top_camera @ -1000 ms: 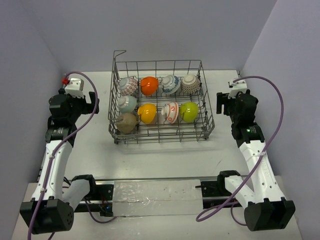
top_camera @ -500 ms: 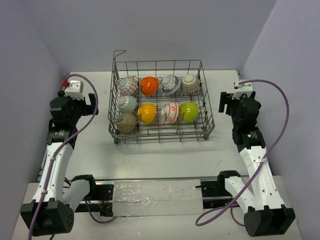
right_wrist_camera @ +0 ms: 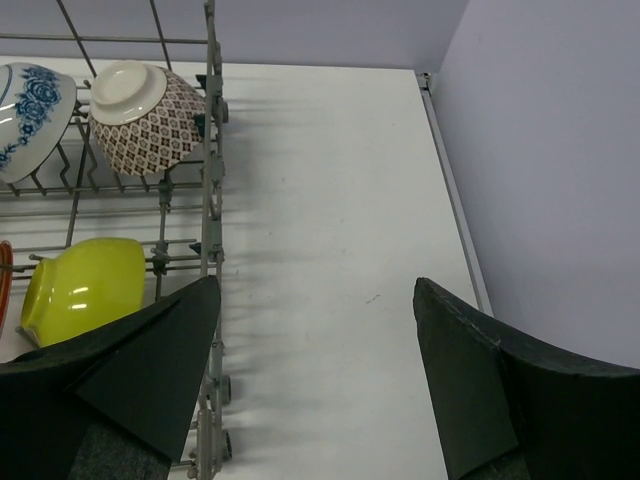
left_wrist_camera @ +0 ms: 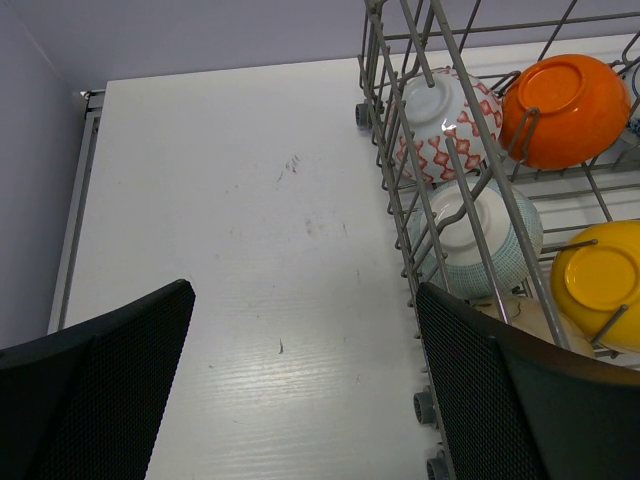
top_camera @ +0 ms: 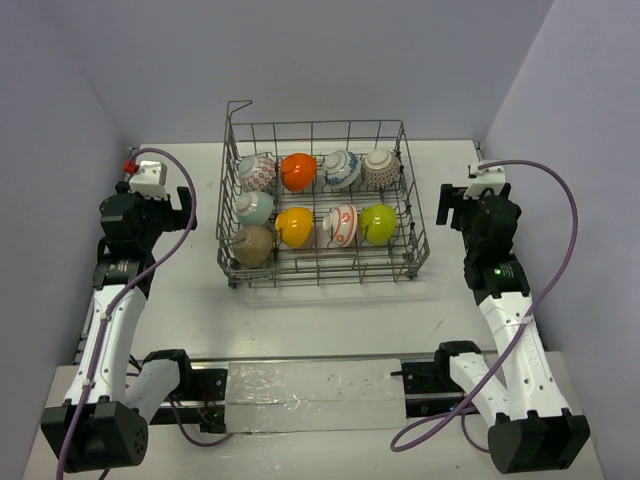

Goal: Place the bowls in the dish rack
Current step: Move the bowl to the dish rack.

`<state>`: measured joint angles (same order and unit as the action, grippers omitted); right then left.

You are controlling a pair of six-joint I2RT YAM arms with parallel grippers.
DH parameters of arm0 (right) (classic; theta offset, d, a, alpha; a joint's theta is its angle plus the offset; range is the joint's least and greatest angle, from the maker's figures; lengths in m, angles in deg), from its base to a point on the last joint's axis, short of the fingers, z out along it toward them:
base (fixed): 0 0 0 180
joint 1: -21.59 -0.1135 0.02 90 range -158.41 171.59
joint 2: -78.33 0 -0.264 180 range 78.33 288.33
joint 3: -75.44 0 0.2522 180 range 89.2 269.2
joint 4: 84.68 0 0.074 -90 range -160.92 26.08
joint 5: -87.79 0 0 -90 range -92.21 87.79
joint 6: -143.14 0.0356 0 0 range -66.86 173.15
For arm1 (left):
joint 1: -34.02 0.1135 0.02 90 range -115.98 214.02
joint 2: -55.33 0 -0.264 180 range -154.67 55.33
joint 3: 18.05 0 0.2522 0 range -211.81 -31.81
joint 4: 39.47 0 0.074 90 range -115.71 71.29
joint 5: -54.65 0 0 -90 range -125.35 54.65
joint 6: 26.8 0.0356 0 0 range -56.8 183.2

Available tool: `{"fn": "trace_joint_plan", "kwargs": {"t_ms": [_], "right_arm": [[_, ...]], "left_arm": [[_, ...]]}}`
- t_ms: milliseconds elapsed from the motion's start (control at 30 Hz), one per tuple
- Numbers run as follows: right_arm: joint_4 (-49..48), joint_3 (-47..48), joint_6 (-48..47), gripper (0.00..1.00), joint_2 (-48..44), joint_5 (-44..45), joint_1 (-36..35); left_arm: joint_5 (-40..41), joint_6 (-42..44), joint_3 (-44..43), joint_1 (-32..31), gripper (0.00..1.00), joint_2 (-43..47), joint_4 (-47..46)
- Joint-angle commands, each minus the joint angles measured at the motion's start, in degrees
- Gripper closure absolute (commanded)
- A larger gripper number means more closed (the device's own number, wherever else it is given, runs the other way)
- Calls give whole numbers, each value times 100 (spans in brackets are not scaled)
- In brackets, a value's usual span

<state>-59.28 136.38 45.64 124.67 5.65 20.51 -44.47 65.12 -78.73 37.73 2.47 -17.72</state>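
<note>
The grey wire dish rack (top_camera: 320,270) stands at the middle of the table with several bowls on edge between its tines. The back row holds a red-patterned bowl (top_camera: 257,171), an orange one (top_camera: 298,171), a blue-patterned one (top_camera: 341,168) and a brown-patterned one (top_camera: 380,168). Nearer me are pale teal (top_camera: 254,207), yellow (top_camera: 294,226), red-and-white (top_camera: 342,224), lime green (top_camera: 377,223) and beige (top_camera: 254,245) bowls. My left gripper (top_camera: 150,200) (left_wrist_camera: 303,290) hangs open and empty left of the rack. My right gripper (top_camera: 480,205) (right_wrist_camera: 316,282) is open and empty on its right.
White tabletop (left_wrist_camera: 230,220) lies under the left gripper and between the rack and the right wall (right_wrist_camera: 330,200). Purple walls close in three sides. A raised wire loop (top_camera: 238,104) stands at the rack's back left corner. Small wheels (left_wrist_camera: 424,406) line the rack's base.
The right arm has drawn slightly right and up, away from the rack. The left arm has shifted only a little. Both grippers stay open.
</note>
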Motion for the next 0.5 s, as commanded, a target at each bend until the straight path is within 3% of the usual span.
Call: {"fn": "trace_joint_plan", "kwargs": {"t_ms": [0,467], "right_arm": [[-294,-68,74,15,-38,40,29],[-171,46,135,14,348,190,29]], "left_arm": [[-10,11,-28,-10,1,92,-148],[-116,20,-2,-10,1,92,-69]]}}
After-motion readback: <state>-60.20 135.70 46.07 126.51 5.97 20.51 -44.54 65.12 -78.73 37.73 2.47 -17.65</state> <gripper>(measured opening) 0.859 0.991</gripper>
